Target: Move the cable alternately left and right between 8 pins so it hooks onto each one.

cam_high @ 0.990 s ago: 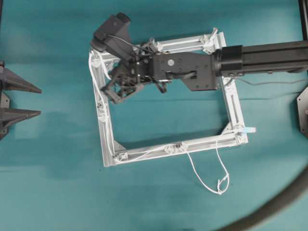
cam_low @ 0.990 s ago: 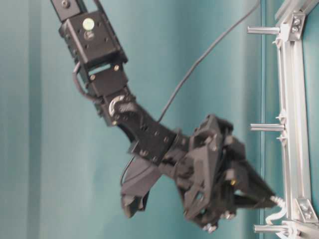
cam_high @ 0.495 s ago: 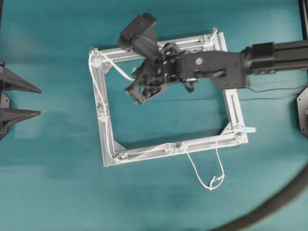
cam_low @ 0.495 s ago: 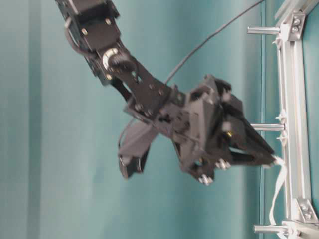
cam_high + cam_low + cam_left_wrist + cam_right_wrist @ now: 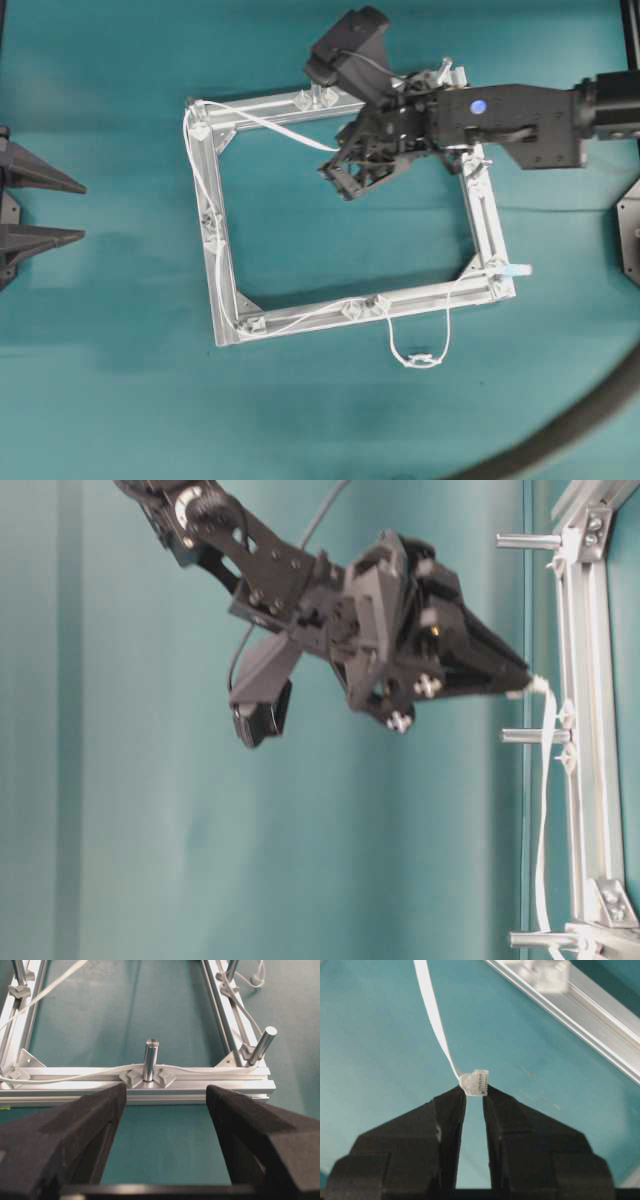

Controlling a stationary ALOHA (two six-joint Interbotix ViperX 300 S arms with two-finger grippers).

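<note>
Cable runs taut from the frame's far-left corner to its plug, which we pinch in our right gripper inside the frame, short of the far-right corner pins.

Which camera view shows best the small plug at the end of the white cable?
The right wrist view: the plug is close and sharp, pinched between the right gripper fingertips. In the overhead view it is a tiny pale spot. In the table-level view it is a small white tip.
</note>
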